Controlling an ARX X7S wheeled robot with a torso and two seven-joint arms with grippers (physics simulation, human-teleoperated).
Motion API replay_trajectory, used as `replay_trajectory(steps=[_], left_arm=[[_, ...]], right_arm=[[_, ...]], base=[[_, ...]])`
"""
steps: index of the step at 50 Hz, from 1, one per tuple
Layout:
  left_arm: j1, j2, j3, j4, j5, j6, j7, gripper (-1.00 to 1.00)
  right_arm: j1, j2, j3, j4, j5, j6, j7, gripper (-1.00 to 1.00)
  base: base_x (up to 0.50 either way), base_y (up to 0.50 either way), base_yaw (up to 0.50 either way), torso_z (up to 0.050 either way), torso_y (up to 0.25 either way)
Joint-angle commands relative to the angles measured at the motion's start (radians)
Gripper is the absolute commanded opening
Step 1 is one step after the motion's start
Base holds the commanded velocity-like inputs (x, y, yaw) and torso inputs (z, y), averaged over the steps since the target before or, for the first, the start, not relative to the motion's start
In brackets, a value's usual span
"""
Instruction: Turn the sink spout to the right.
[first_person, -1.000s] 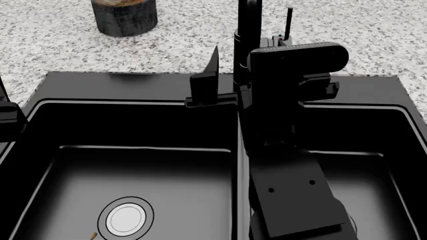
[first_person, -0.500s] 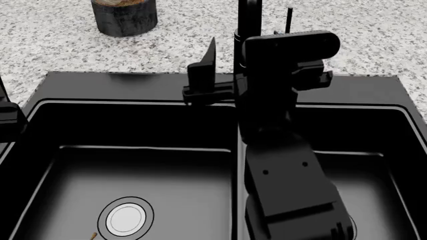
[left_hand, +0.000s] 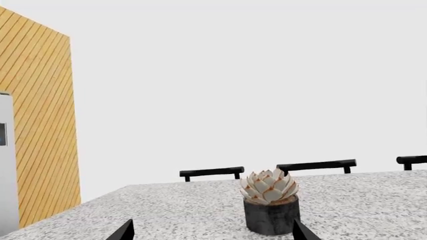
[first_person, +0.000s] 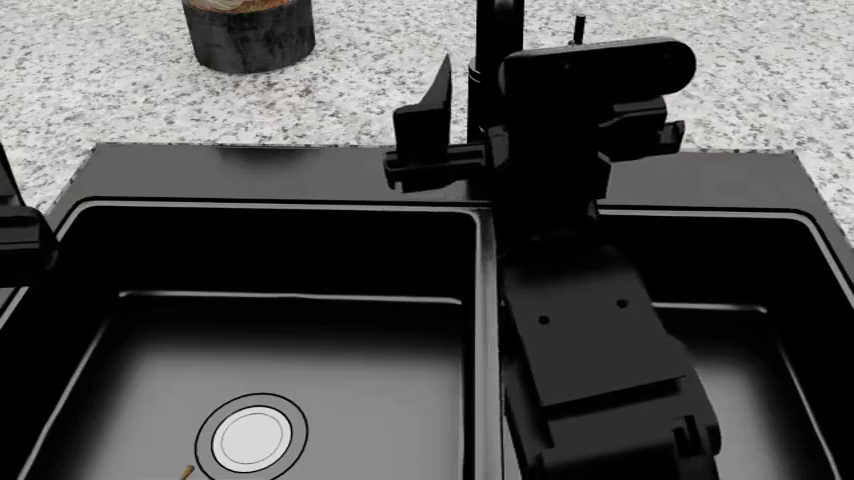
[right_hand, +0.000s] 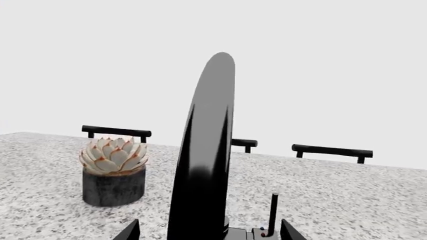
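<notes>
The right gripper, jaws spread, is still short of the sink spout at the sink's far rim; pushing rightward low on the tube should swing it cleanly.

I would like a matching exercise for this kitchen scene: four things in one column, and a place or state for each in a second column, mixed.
Things:
1. sink spout
2. succulent pot
3. silver drain
4. right gripper

Places or states:
a. in the near-left basin of the sink
b. open, fingers short of the spout
c. on the granite counter, far left
d. rises behind the sink divider

Pairs: 1-d, 2-c, 3-a, 4-b
</notes>
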Motion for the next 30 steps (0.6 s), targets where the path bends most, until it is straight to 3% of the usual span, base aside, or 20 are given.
replay_trajectory(steps=[1,30], left_arm=[[0.009,-0.004,-0.002,0.000,-0.004,0.015,0.002,1.00],[0.009,-0.019,0.020,0.003,-0.005,0.014,-0.007,1.00]], right_arm=[[-0.001,0.017,-0.004,0.000,-0.005,-0.007,0.024,1.00],[0.085,0.047,-0.004,0.206,-0.032,-0.105,0.046,1.00]], base=[[0.00,0.00,0.00,0.000,0.000],[0.00,0.00,0.00,0.000,0.000]])
